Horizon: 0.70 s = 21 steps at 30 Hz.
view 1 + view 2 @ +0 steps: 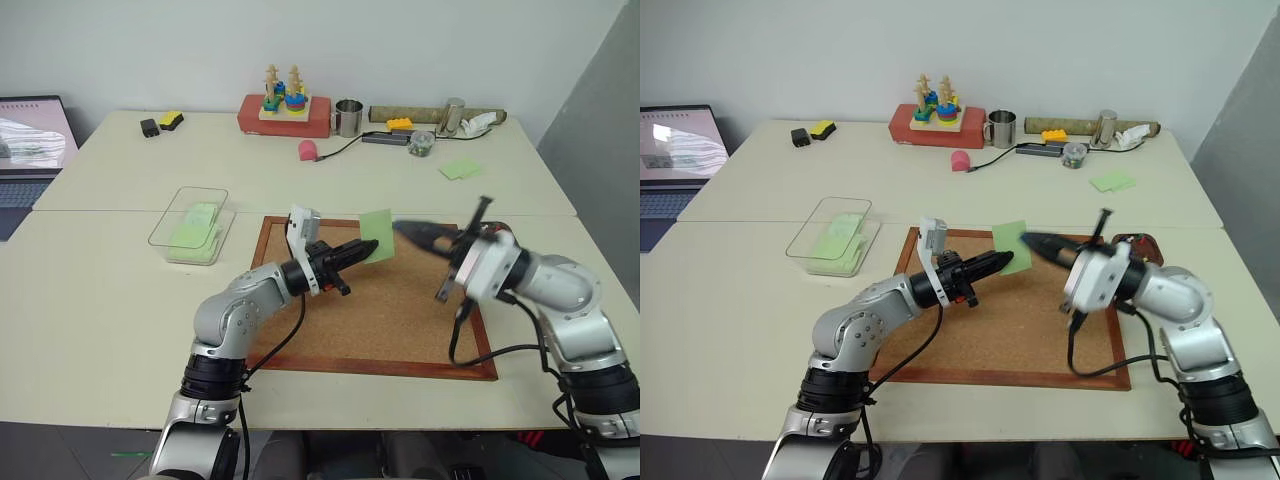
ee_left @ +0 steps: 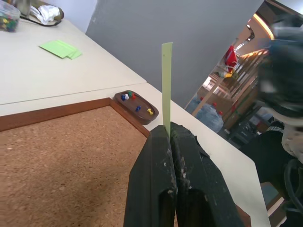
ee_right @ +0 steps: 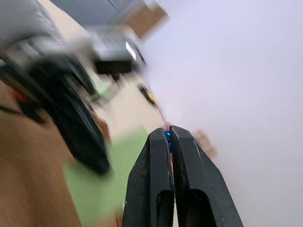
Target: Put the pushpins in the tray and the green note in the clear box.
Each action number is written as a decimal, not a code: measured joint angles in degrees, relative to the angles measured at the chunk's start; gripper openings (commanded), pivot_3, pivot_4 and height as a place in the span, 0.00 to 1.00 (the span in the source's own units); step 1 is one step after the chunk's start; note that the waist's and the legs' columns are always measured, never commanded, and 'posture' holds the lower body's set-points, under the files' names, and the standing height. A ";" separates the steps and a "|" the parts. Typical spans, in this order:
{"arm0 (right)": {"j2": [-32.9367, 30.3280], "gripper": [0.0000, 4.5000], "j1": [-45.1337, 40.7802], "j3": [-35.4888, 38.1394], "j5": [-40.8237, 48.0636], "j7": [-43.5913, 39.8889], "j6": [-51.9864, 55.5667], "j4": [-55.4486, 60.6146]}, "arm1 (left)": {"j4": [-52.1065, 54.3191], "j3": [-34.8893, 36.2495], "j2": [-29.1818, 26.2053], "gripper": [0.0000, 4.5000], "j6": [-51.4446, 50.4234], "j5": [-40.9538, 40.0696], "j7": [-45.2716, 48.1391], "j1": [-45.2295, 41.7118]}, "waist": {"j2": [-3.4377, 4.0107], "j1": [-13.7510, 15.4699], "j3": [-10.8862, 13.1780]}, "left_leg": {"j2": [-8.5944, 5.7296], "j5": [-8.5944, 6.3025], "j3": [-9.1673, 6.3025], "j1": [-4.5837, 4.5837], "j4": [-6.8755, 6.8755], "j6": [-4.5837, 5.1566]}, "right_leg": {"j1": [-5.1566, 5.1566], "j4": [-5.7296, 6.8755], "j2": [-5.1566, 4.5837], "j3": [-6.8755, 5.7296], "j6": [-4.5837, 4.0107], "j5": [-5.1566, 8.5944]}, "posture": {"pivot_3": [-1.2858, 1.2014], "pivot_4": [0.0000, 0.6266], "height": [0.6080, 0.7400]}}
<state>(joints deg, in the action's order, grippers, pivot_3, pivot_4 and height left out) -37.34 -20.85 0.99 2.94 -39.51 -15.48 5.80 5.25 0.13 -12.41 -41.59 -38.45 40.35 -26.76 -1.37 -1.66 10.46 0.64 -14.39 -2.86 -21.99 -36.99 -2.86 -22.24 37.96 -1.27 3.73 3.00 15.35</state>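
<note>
The green note (image 1: pixel 378 234) stands on edge above the cork board (image 1: pixel 380 320), with my left gripper (image 1: pixel 372 247) shut on its lower edge; the left wrist view shows the note (image 2: pixel 166 85) rising from the closed fingertips. Just right of the note, my right gripper (image 1: pixel 400 229) points at it, shut on a tiny blue pushpin (image 3: pixel 167 136) at its tips. In the left wrist view, the dark brown tray (image 2: pixel 130 111) sits off the board's right corner and holds several pushpins (image 2: pixel 138 108). Further left on the table stands the clear box (image 1: pixel 163 220), with pale green paper in it.
Along the back of the table stand a red box with a wooden toy (image 1: pixel 285 112), a metal cup (image 1: pixel 348 117), a jar of pins (image 1: pixel 421 143), pale green papers (image 1: pixel 460 168) and a cable. A laptop (image 1: pixel 30 140) sits at far left.
</note>
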 measured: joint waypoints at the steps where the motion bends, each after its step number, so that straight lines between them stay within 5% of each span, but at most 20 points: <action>1: -0.55 0.00 0.03 0.98 -1.33 1.67 2.05 -1.87 | 1.34 0.56 -0.96 0.01 -0.81 -0.89 0.07 0.47 | 0.00 0.00 0.00 | 0.01 0.00 0.00 0.00 0.01 0.00 | -0.01 0.00 0.01 0.00 0.00 0.00 | 0.52 0.24 1.00; 5: -3.07 0.00 0.59 4.60 -6.10 7.47 11.40 -12.36 | 8.75 2.28 -6.28 0.01 -4.39 -4.35 1.43 2.69 | 0.02 -0.10 0.01 | 0.02 0.00 0.05 0.00 0.04 0.01 | -0.04 0.00 0.02 0.04 -0.02 0.02 | 0.52 0.24 1.00; 12: -4.18 0.00 -1.52 2.44 -10.51 9.75 10.21 -27.98 | 11.78 1.92 -7.69 0.01 -5.73 -5.57 1.24 4.26 | 0.02 -0.23 0.01 | 0.00 0.00 0.12 0.02 0.01 0.01 | -0.03 0.01 0.01 0.11 -0.02 0.02 | 0.52 0.24 1.00; 21: -3.33 0.43 -3.12 1.69 -10.51 9.61 8.91 -35.22 | 12.74 1.52 -7.70 0.00 -5.72 -5.64 0.24 4.62 | 0.02 -0.23 0.01 | 0.00 0.00 0.12 0.01 0.01 0.01 | -0.02 0.00 0.02 0.12 -0.02 0.02 | 0.52 0.24 1.00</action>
<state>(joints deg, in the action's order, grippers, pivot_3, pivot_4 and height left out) -40.67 -23.97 2.68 -7.57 -29.90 -6.57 -29.42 17.98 1.64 -20.12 -47.31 -44.08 40.59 -22.15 -1.35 -1.88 10.47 0.64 -14.40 -2.73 -21.98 -36.98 -2.85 -22.26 37.95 -1.25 3.85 2.99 15.37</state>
